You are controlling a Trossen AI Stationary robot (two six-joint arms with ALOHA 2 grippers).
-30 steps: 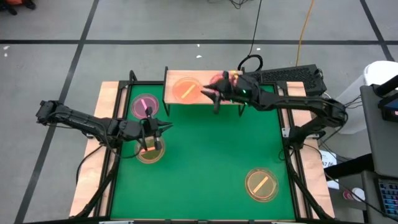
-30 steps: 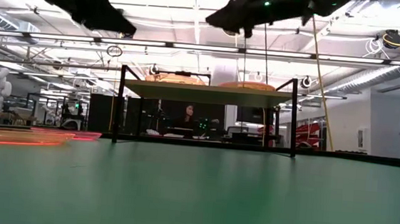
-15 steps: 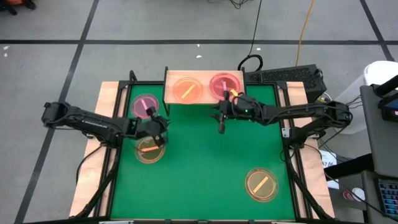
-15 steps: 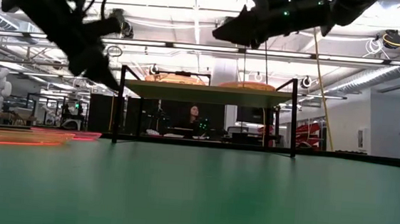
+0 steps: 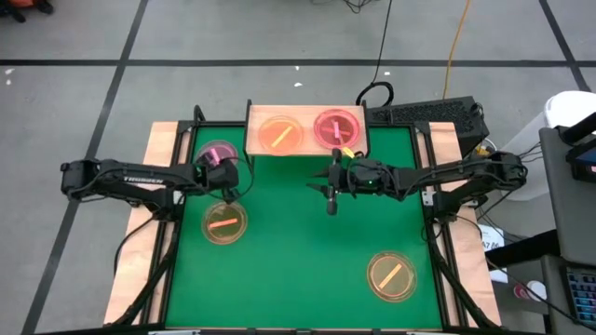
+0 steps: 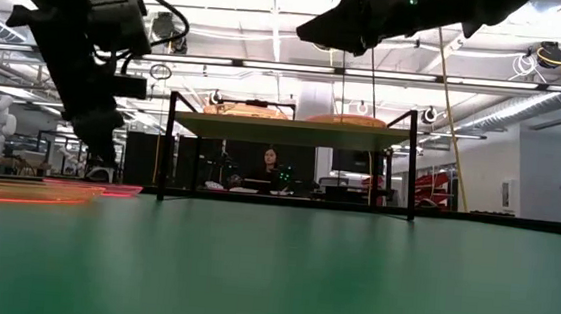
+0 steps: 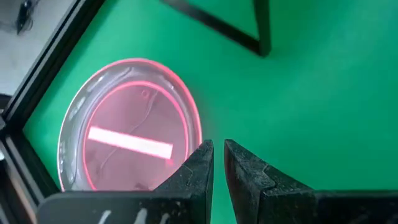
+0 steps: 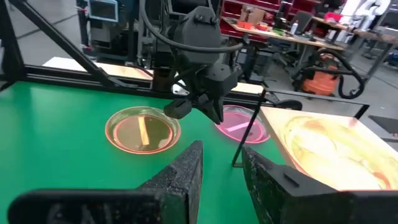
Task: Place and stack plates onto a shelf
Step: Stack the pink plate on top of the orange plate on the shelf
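Light-wood shelf (image 5: 305, 131) at the mat's twelve o'clock edge carrying an amber plate (image 5: 278, 134) and a pink plate (image 5: 337, 127), another pink plate (image 7: 129, 134) on the green mat (image 5: 307, 237) at ten o'clock beside left gripper (image 7: 218, 163), jaws slightly parted, empty, right gripper (image 8: 221, 168) mid-mat, released, empty.

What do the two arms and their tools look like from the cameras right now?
Both arms are dark, jointed links. The left arm carries white lettering; a black cable loops over its tool. The right tool has two wedge-shaped black textured fingers, with a green light behind it.
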